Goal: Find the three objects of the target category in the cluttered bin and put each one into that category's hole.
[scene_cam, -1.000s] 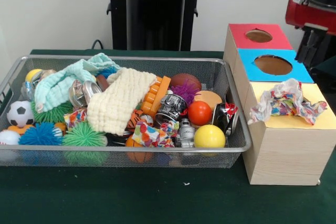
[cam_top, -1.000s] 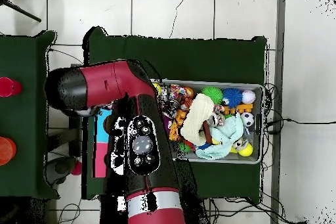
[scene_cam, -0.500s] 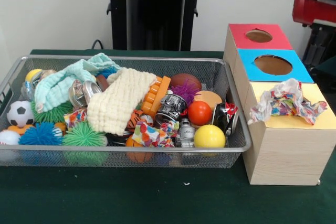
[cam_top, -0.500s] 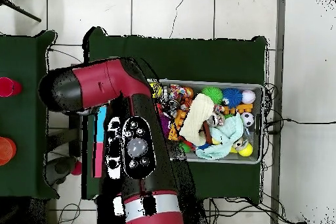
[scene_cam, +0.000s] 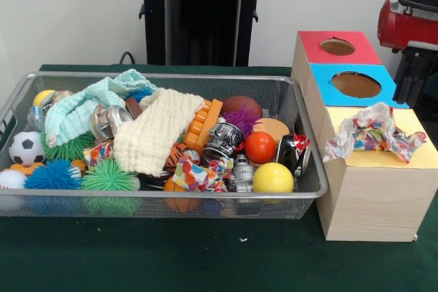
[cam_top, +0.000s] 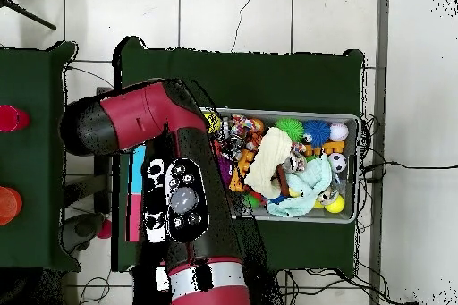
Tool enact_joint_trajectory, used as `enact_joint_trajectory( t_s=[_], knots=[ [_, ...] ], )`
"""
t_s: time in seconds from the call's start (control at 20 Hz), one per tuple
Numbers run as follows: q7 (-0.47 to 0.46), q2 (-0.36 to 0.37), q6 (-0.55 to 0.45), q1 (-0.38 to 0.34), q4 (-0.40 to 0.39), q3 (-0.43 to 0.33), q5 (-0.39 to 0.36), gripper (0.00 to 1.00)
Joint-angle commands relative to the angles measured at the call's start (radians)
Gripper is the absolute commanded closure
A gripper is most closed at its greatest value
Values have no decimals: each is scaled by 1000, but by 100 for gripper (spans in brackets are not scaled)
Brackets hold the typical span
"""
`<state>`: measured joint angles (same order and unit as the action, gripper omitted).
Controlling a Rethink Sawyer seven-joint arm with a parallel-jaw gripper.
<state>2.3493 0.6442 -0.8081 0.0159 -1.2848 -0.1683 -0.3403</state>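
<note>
The wooden box [scene_cam: 373,196] has a red top [scene_cam: 337,46], a blue top [scene_cam: 355,85] and a yellow top [scene_cam: 414,158]; the red and blue ones show round holes. A crumpled multicoloured cloth [scene_cam: 373,131] lies on the yellow top and hides its hole. My gripper [scene_cam: 413,80] hangs beside the box at the right edge, above and apart from that cloth. In the wire bin [scene_cam: 171,200] lie a cream cloth [scene_cam: 154,131], a teal cloth [scene_cam: 82,104] and a small patterned cloth [scene_cam: 198,172]. In the overhead view my arm [cam_top: 170,185] covers the box and gripper.
The bin also holds an orange ball [scene_cam: 260,147], a yellow ball [scene_cam: 273,178], a soccer ball [scene_cam: 26,147], green [scene_cam: 108,176] and blue [scene_cam: 51,174] spiky balls, and cans [scene_cam: 222,140]. Its rim [cam_top: 349,122] shows overhead. Green cloth covers the table.
The arm at the right edge has shifted a little and the gripper has moved slightly sideways. The multicoloured cloth on the yellow top and the bin's contents have not moved.
</note>
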Motion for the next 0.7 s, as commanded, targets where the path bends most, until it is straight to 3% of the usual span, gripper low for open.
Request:
enact_joint_trajectory(
  t_s=[0.05,0.7],
  knots=[
    [-160,-70,71,-39,-53,-63,-77,100],
    [-122,-171,171,-21,-44,-26,-200,100]
  ],
)
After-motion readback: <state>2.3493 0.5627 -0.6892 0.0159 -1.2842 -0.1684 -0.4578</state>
